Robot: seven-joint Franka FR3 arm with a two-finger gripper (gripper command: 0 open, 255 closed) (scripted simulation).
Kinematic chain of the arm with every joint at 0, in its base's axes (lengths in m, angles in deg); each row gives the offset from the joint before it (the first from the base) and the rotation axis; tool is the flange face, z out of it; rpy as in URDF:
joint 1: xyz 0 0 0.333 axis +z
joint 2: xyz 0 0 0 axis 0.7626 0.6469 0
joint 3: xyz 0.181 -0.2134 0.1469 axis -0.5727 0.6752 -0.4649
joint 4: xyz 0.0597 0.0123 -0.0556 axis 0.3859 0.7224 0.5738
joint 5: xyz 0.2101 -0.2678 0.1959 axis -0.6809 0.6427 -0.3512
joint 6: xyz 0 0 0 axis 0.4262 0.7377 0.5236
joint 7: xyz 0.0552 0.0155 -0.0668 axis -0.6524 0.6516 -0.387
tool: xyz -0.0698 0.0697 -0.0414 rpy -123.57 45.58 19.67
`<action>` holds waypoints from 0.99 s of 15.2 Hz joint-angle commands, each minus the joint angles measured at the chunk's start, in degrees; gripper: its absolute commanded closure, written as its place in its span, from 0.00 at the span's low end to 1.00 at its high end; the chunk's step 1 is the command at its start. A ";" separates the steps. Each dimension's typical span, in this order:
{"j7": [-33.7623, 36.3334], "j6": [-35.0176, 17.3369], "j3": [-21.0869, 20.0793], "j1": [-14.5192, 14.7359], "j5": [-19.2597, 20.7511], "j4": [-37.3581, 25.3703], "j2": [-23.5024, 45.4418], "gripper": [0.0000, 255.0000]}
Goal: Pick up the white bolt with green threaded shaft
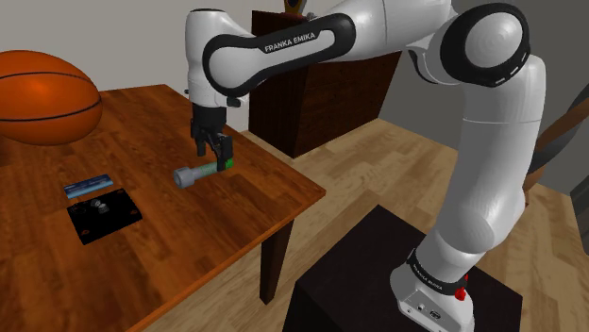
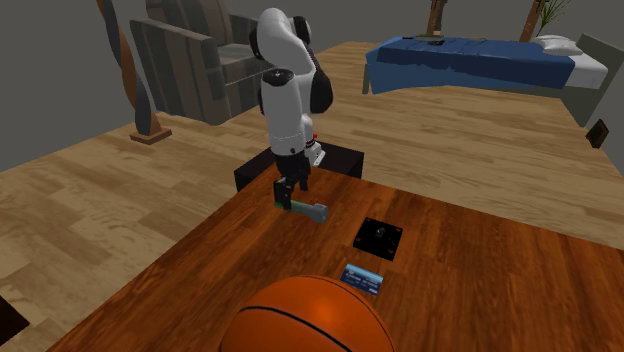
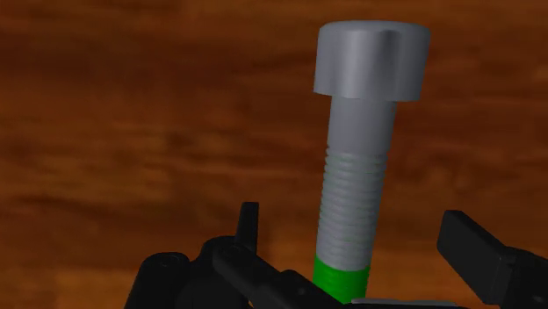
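A grey bolt with a broad round head and a green end on its threaded shaft lies on the brown wooden table. My black gripper is down over that green end, open. In the wrist view the bolt runs away from the gripper, head farthest; the green tip sits between the two fingers, which stand apart on either side with gaps to the shaft. From the second exterior view, the gripper hangs at the bolt's green end near the table's far edge.
A big orange basketball rests at the table's back corner. A flat black square and a small blue pack lie to the left of the bolt. The table edge is close to the gripper. A dark cabinet stands behind.
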 commanded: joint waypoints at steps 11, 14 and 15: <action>1.32 -3.85 1.06 0.87 1.82 1.77 2.49 1.00; 1.18 -3.84 0.99 0.70 1.68 1.94 2.27 1.00; 1.19 -3.92 0.98 0.69 1.66 2.05 2.23 1.00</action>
